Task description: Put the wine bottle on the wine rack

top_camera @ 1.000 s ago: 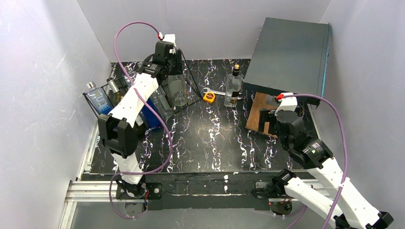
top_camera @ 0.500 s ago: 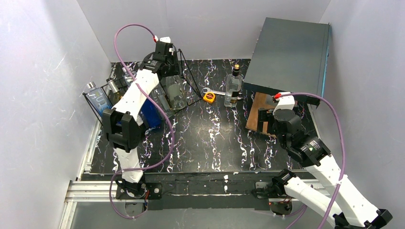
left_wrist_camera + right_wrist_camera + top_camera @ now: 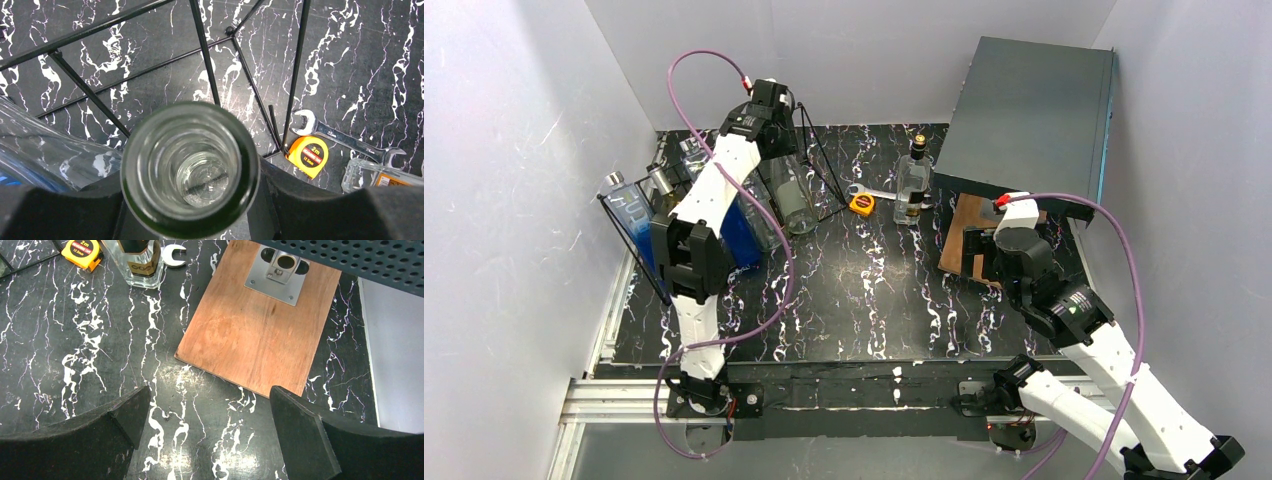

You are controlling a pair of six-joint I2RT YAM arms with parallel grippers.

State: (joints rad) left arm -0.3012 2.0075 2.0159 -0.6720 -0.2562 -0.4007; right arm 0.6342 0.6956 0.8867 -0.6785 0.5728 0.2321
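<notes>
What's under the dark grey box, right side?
A wooden board with a metal plate fixed on it. The dark grey box covers the board's far end and whatever else sits beneath.

A robot lab cell: plain white walls (image 3: pixel 514 150) enclose a black marbled table (image 3: pixel 864 300) with aluminium framing (image 3: pixel 594 400).

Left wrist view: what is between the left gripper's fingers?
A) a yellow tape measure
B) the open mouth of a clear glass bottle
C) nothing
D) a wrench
B: the wine bottle shows its round open mouth clamped in the left gripper, while the tape measure and wrench lie on the table beyond the wine rack wires.
</notes>
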